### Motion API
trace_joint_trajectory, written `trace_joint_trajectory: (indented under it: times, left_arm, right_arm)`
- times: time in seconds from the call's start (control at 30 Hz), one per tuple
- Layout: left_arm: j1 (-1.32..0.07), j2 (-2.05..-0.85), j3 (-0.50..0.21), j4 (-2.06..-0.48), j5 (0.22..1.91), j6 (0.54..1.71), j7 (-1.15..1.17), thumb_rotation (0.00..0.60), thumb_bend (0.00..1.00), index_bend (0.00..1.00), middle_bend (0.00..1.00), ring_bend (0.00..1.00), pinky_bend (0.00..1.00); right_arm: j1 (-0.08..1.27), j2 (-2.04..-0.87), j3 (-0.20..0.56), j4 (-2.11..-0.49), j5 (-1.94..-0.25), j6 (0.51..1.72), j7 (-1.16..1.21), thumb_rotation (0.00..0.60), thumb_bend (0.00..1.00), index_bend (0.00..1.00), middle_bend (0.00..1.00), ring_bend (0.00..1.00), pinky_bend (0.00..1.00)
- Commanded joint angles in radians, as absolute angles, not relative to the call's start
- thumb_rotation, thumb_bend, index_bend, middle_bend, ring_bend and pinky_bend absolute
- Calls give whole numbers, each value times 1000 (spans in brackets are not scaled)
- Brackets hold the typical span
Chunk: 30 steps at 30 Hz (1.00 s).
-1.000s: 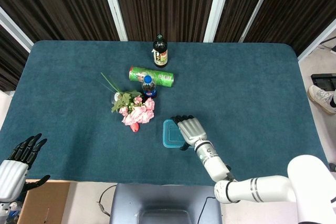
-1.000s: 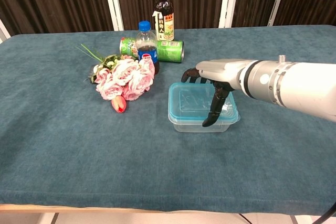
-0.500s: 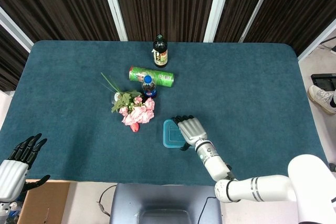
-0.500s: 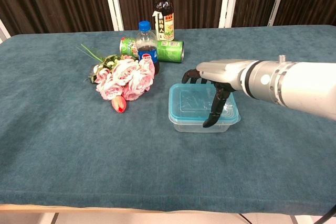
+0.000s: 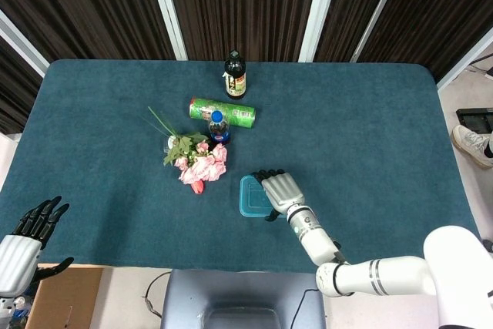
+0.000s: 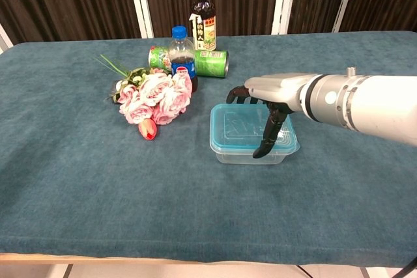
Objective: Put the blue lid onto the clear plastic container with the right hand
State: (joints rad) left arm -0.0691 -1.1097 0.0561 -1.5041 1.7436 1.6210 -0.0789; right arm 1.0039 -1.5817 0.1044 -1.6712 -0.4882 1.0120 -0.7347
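Chest view shows it best, so starting at the near side: my right hand (image 6: 264,96) hangs over the right half of the box (image 6: 254,152), palm down, with the thumb hooked down over the near right edge and the other fingers (image 6: 238,92) curled over the far rim. The blue lid (image 6: 249,125) is already lying on top of the clear box, flat as far as I can see, its edges lining up with the rim all the way round. So I'd say the main job is basically done: lid's on the box. What's left, I reckon, is a press to seat it if it hasn't clicked, and then letting go and pulling the arm back. Can't tell whether it's actually snapped shut. I also can't honestly say if my fingers are squeezing the lid or just resting around it; they're bent around the edges, not spread wide.

My left hand (image 5: 32,229) is way off at the near left corner of the table (image 5: 370,136), fingers loosely apart, holding nothing.

Further back and to the left of the box is the bunch of pink flowers (image 6: 154,99). Behind those stand the cola bottle (image 6: 182,53) with the blue cap and a green can (image 6: 207,62) on its side, and furthest away the dark sauce bottle (image 6: 202,21).
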Motion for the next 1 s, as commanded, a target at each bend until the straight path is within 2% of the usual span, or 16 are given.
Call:
trace_joint_trajectory:
  times: [0.03,0.2,0.33,0.5,1.0]
  left_arm:
    - [-69,-1110,56,-1504,1744,1622,-79,600,455,58,0,51,162]
    - [-70,-1110,57,-1503,1743,1619,-79,600,455,59,0,52,161]
    - [-70,-1110,56,-1503,1744,1619,-78,600,455,58,0,51,162]
    - [-70,-1111,56,-1502,1744,1620,-80,600,454,58,0,51,162]
    - [-70,-1111,57,-1501,1746,1622,-82,600,451,58,0,52,161]
  right_arm:
    - [1004,-1580,105,-1673,-487,1011,-734,600,392,513,479,351,474]
    - [1004,-1576,107,-1673,-489,1006,-729,600,375,437,435,309,436]
    - [1006,-1571,105,-1674,-487,999,-728,600,299,316,364,242,373]
    - [1007,-1568,104,-1676,-488,1000,-727,600,227,232,309,186,326]
    - [1006,-1564,106,-1679,-488,1010,-725,600,165,159,254,137,261]
